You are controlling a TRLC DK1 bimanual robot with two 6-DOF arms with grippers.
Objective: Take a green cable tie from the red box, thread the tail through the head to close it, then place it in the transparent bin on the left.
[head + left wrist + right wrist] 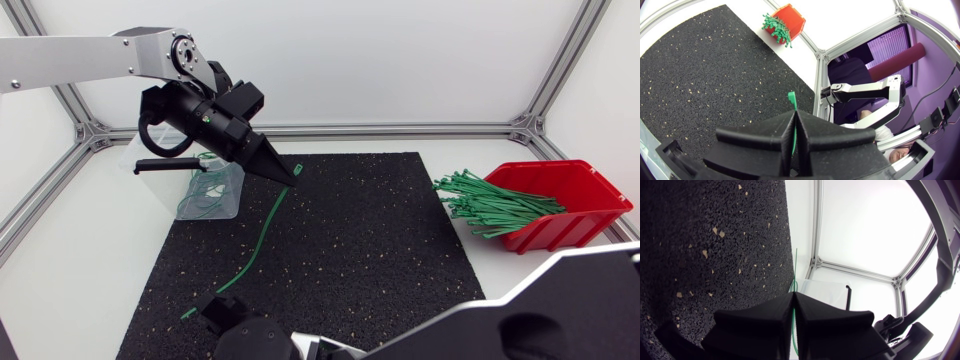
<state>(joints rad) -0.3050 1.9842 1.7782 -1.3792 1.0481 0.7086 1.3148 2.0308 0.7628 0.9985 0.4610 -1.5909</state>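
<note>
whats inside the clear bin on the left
A few looped green cable ties show through the transparent bin's wall. The left gripper, shut on an open cable tie, and its arm cover the bin's far part, so the count is unclear.

The head camera looks down on the black mat (330,250). The left wrist camera, close above the mat's far-left corner, faces across it to the red box (789,20). The right wrist camera, low at its near edge, faces the transparent bin (825,294). All share the mat and the green cable tie (265,228).
</note>
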